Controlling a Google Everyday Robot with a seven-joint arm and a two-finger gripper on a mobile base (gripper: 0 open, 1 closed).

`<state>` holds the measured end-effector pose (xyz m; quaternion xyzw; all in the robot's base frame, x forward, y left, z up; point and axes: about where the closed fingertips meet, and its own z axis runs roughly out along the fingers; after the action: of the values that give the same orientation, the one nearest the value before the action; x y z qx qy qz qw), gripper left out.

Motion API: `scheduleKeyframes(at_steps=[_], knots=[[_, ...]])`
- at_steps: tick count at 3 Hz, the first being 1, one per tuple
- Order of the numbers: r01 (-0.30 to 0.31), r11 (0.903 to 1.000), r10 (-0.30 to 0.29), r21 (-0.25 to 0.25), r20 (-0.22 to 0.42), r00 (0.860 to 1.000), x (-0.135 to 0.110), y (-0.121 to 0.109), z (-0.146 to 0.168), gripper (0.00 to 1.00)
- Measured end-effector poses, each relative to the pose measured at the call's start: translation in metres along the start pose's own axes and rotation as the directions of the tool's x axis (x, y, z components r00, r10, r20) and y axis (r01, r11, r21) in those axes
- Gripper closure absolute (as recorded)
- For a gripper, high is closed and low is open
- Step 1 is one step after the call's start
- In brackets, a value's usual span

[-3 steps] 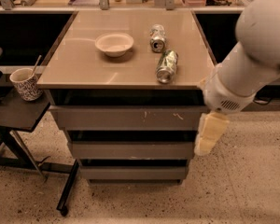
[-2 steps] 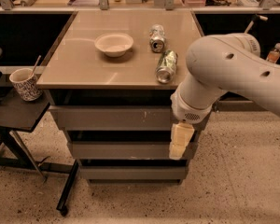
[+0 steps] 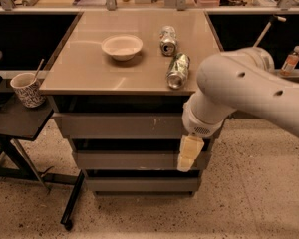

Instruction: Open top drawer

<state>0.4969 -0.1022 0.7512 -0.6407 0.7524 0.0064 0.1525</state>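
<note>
Hanging down from the big white arm, the pale gripper pointed at the floor. It was in front of the right end of the middle drawer, just under the top drawer. The gripper was spread open, but I could not tell if it touched anything.

The top drawer was the widest grey front, right under the table top. It had little white marks near its right side, and it looked shut. The round end of the arm hid its right corner. The bottom drawer sat lowest.

On the table top were a white bowl and two cans lying on their sides, one far can and one near can by the front edge. To the left, a cup with a stick in it stood on a low black side table.
</note>
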Motion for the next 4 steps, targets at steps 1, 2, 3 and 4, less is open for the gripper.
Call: scheduleKeyframes(at_steps=[1, 2, 3, 4], knots=[[-0.076, 0.9932, 0.078, 0.088, -0.017, 0.997, 0.013, -0.003, 0.045, 0.0], [-0.138, 0.9654, 0.134, 0.221, 0.03, 0.99, 0.012, -0.032, 0.064, 0.0], [-0.184, 0.9405, 0.163, 0.286, 0.096, 0.982, 0.0, -0.051, 0.057, 0.0], [-0.25, 0.9445, 0.225, 0.213, 0.137, 0.965, 0.017, -0.06, 0.073, 0.0]])
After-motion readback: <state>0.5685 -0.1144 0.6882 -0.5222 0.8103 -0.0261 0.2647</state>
